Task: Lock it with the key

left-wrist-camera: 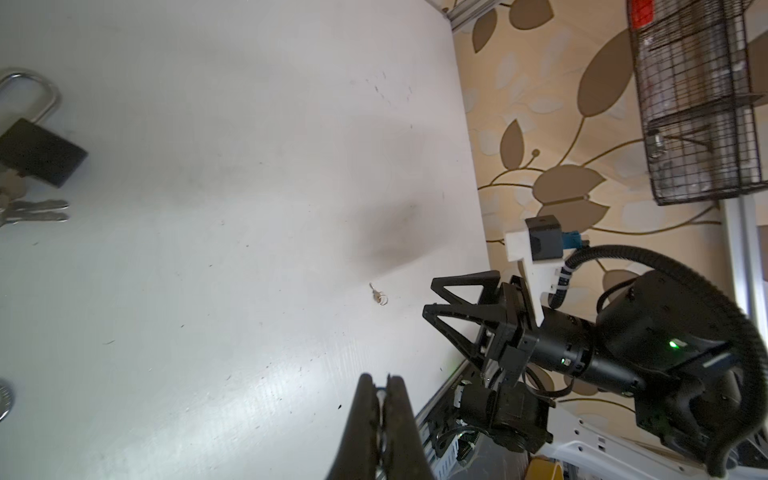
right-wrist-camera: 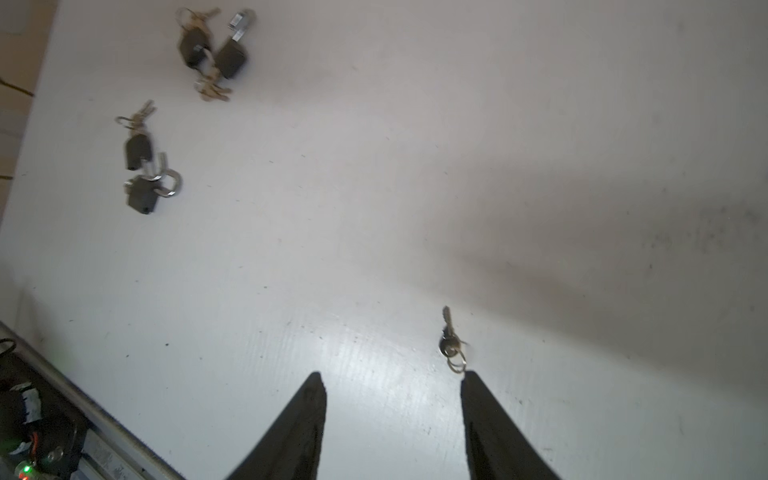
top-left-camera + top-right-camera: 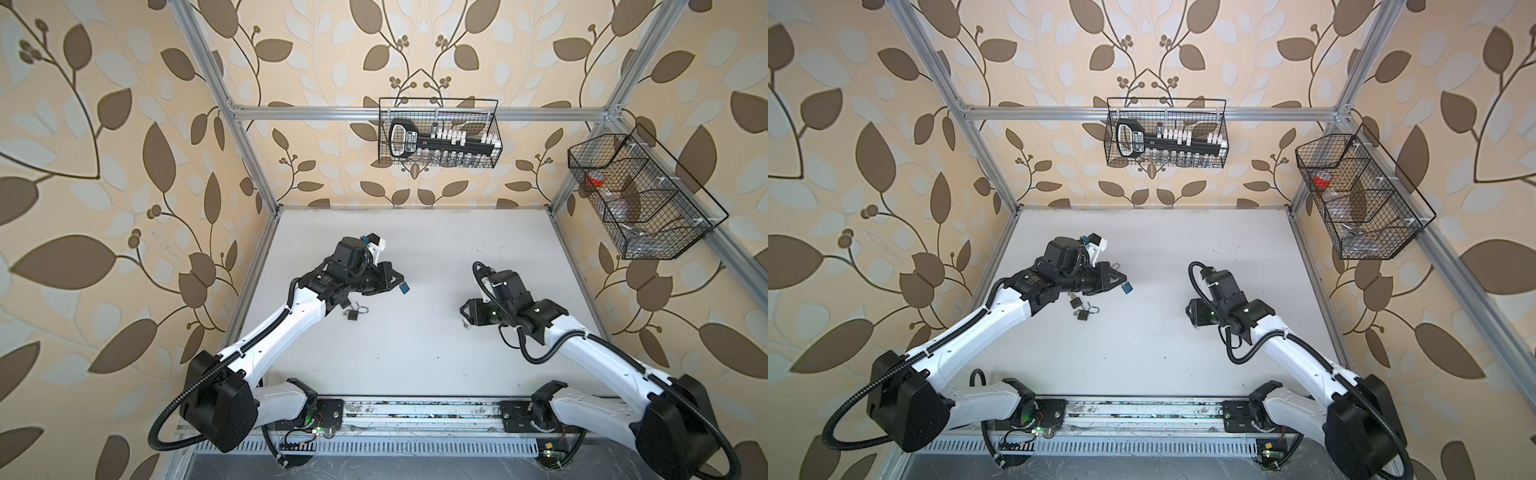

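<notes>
Scuffed white tabletop [image 3: 415,353] inside leaf-patterned walls [image 3: 83,166]. The right gripper [image 2: 392,374] has its fingers apart, the key [image 2: 451,340] lying just beyond one fingertip; the left gripper [image 3: 398,284] clamps a small padlock [image 3: 404,287].

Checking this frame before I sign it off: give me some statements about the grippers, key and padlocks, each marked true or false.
1. The right gripper is open. True.
2. The right gripper holds the key. False: the key lies on the table, just past one fingertip, with nothing between the jaws.
3. The left gripper is open. False: its jaws are shut.
4. Four black padlocks lie on the table, well apart from the key. True.
</notes>
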You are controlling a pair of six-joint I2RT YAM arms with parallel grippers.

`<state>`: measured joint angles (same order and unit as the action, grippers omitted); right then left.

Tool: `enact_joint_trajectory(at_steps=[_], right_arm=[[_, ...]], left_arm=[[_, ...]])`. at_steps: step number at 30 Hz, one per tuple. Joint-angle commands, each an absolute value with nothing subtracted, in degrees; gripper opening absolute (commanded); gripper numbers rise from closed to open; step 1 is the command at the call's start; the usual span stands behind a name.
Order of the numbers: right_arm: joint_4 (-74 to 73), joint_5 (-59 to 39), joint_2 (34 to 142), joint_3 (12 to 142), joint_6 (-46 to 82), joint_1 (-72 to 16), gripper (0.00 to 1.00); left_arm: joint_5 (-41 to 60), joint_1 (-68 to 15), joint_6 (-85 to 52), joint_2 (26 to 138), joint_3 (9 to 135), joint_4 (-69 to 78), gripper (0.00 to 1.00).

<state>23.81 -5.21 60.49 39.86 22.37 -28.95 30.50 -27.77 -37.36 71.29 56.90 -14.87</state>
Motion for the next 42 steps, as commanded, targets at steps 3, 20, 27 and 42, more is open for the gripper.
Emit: enact_joint_trajectory(at_steps=[3,20,27,42], right_arm=[[16.3,1.1,53.6,42.2,15.6,-37.7,0.57],[5.5,-7.4,56.2,46.7,9.4,-42.9,0.61],[11.2,-5.9,60.4,49.8,7.7,-42.9,0.59],[13.9,-9.5,63.2,51.0,5.3,-42.9,0.45]], left_arm=[[38.1,-28.3,-39.5,70.6,57.1,-5.0,0.00],[37.5,-36.8,-38.6,74.1,58.3,-1.8,0.00],[37.6,-37.3,-38.2,74.9,59.2,-2.3,0.00],[37.3,-37.4,-37.8,74.4,59.2,-3.1,0.00]])
